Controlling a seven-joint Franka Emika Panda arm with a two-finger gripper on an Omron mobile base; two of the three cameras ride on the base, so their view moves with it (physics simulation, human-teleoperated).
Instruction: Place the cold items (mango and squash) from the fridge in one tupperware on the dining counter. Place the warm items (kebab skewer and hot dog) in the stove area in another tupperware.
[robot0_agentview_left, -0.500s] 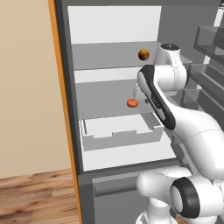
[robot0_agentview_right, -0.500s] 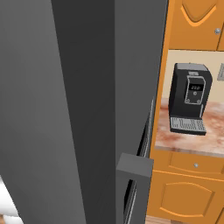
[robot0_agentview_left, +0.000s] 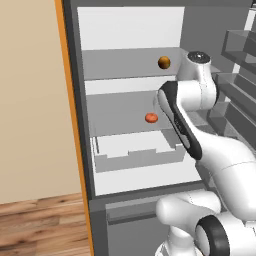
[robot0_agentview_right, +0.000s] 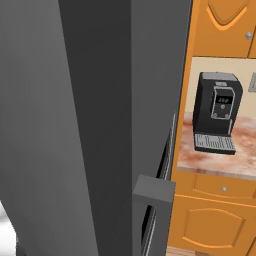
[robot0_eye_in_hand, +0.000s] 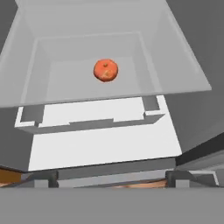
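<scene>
Reaching into the open fridge (robot0_agentview_left: 75, 150), the white arm (robot0_agentview_left: 185, 115) is bending toward the middle shelf, where a reddish-orange fruit, likely the squash (robot0_agentview_left: 151, 118), is sitting alone toward the front. In the hand view the same fruit (robot0_eye_in_hand: 106, 70) is lying ahead on the grey shelf, well apart from the gripper (robot0_eye_in_hand: 112, 178), whose two dark tips are standing wide at the bottom edge with nothing between them. A second, darker orange ball, probably the mango (robot0_agentview_left: 164, 62), is resting on the shelf above, also untouched. Below the squash's shelf, a white drawer (robot0_agentview_left: 135, 152) is sitting pulled partway forward. From the right side, the grey fridge door (robot0_agentview_right: 100, 125) is blocking most of the scene, with a black coffee machine (robot0_agentview_right: 217, 117) standing on a marbled worktop (robot0_agentview_right: 235, 155) beyond it. Judging by this, the task is barely getting under way: both cold items are still waiting inside the fridge, neither is being held, and the two tupperware trays, the kebab skewer and the hot dog are lying somewhere outside these frames, so all four placements appear to be remaining.
</scene>
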